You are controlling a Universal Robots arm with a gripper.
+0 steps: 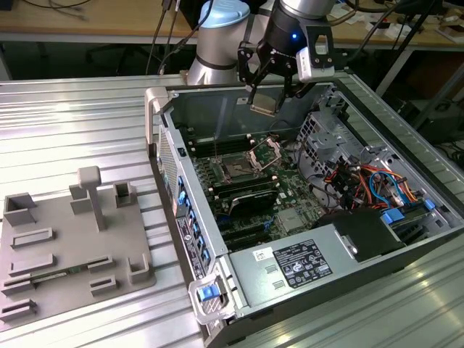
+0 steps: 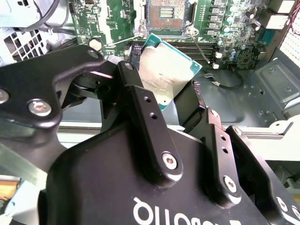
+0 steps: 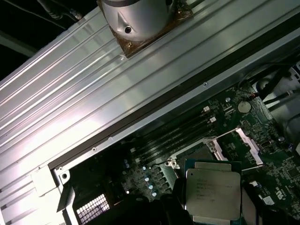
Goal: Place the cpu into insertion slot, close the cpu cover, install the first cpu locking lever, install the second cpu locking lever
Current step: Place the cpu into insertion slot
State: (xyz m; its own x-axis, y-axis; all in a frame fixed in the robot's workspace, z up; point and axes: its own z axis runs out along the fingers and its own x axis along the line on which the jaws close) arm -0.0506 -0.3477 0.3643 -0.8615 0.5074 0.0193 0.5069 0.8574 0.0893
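Exterior view: gripper (image 1: 265,98) clamps the cpu (image 1: 264,109) by its edges, aloft and well apart from the insertion slot (image 1: 237,168); cpu cover (image 1: 265,152) stands raised. Judgement: seating wants cpu level, squared to slot, no sideways drag.

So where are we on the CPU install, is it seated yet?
Not seated; nothing finished shows yet. In hand: the gripper holds the cpu above the open case, over the board. The insertion slot is bare and the cpu cover stands raised. Left: seating, closing the cover, both lever steps.
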